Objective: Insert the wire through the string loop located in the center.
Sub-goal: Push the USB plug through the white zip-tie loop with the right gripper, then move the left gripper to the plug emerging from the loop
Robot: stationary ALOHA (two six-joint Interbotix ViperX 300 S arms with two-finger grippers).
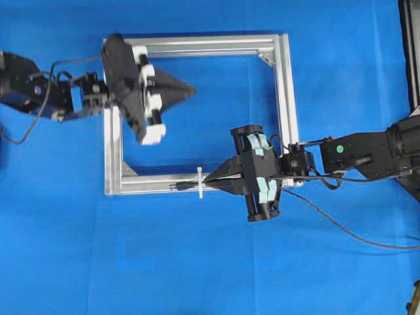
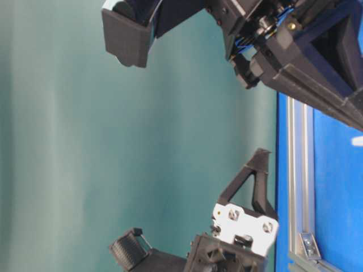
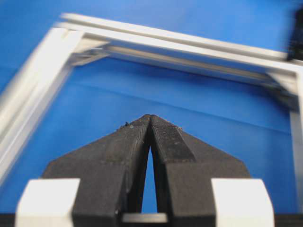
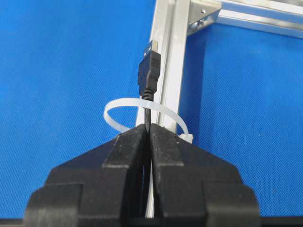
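Note:
My right gripper (image 1: 210, 178) (image 4: 147, 127) is shut on the wire (image 4: 147, 116), a thin black cable. Its dark plug tip (image 4: 149, 71) (image 1: 180, 186) sticks out past the fingertips, along the silver frame bar (image 4: 168, 61). The string loop (image 4: 111, 120) (image 1: 199, 182), a white tie ring, stands across that bar right at the fingertips. The wire runs through the ring, with the plug on its far side. My left gripper (image 1: 191, 89) (image 3: 150, 118) is shut on nothing and hovers over the blue cloth inside the frame, near the frame's upper left corner.
The silver rectangular frame (image 1: 285, 98) lies flat on the blue cloth, with corner brackets (image 4: 203, 16) inside its corners. A black cable (image 1: 341, 230) trails from the right gripper toward the right edge. Black equipment (image 1: 410, 52) stands at the far right.

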